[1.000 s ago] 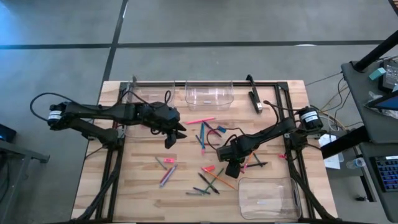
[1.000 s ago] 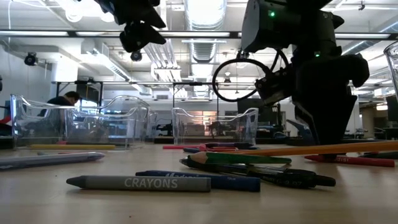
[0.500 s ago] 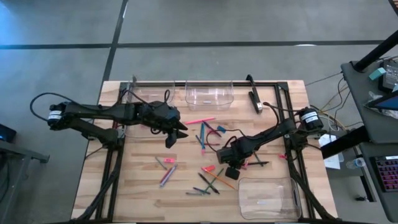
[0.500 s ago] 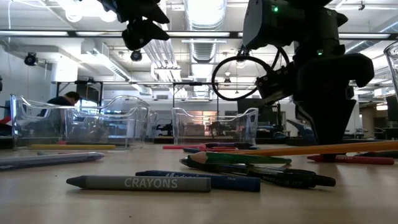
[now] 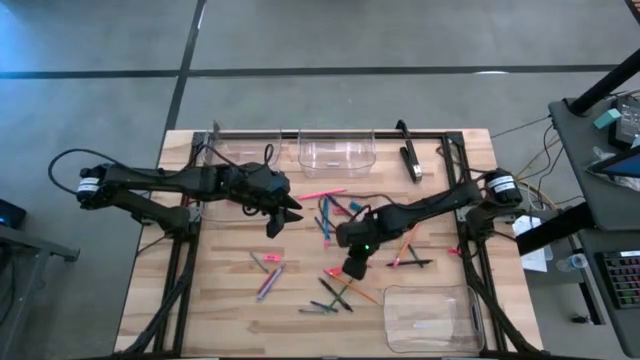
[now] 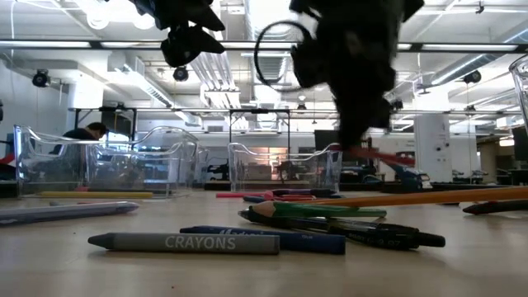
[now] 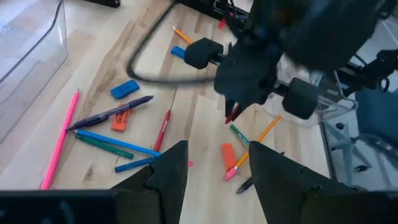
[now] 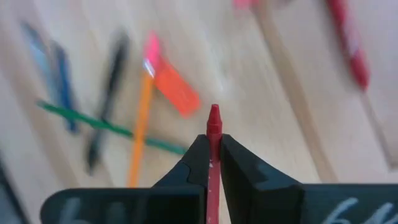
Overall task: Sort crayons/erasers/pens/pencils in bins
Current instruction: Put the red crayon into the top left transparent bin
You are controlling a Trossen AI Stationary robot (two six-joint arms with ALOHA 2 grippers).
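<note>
Butcher-block wooden table (image 5: 230,300) on a grey concrete floor (image 5: 100,40).
A black bar-shaped tool (image 5: 410,160) lies at the table's far edge, well beyond the right claw (image 5: 352,268). A dark side desk (image 5: 585,120) stands off that claw's outer side. A person (image 6: 87,130) sits in the room far behind it.

Two black jointed arms (image 5: 150,182) trailing looped cables (image 6: 276,54).

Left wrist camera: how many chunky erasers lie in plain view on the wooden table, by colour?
Blue block erasers: 1
Red-orange block erasers: 2
Total: 3
A further small blue piece, partly hidden, is unclear and not counted.
</note>
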